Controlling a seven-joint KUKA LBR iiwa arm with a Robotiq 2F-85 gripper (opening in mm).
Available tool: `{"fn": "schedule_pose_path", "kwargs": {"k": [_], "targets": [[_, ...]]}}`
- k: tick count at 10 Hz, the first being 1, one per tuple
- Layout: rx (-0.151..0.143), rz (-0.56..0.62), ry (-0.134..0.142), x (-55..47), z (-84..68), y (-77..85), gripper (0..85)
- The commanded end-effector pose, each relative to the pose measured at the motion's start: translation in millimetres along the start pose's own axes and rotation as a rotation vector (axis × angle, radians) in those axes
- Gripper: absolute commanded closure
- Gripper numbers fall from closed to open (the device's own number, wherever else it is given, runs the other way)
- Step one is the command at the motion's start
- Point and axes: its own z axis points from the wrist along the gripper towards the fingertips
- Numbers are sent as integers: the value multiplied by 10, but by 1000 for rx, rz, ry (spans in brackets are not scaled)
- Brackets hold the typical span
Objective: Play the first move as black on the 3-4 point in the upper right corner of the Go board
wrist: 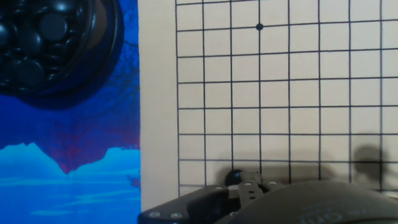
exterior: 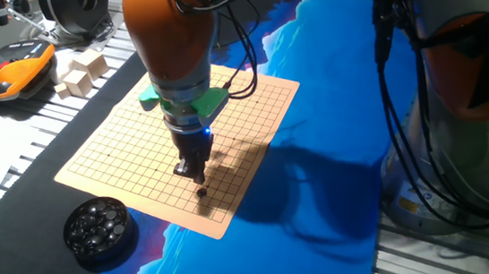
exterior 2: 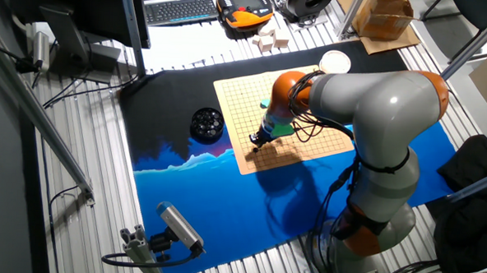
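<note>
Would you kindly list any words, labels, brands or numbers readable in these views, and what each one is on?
None can be read.
Go board: only grid lines and dots, no text.
Orange device: any markings too blurred to read.
Cardboard box: no legible label.

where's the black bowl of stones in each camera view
One fixed view: black bowl at lower left, off the Go board's near corner.
The other fixed view: centre-left, just left of the board.
Hand view: top left corner, left of the board's edge.
Shared landmark: the board.
</note>
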Motion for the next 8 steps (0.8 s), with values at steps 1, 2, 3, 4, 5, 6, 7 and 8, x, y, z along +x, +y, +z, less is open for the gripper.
{"fn": "schedule_pose_path", "kwargs": {"k": [1,2,3,4,5,6,7,8], "targets": [[-4,0,0,14,-43,1,850],[-8,-8,-4,35,-102,-1,850],[-25,-2,6,74,-195,-17,850],[-57,26,34,116,-289,-24,850],[-67,42,54,157,-370,-29,850],[-67,45,54,191,-437,-35,850],[-65,43,47,208,-514,-43,850],[-67,49,53,218,-561,-51,850]]}}
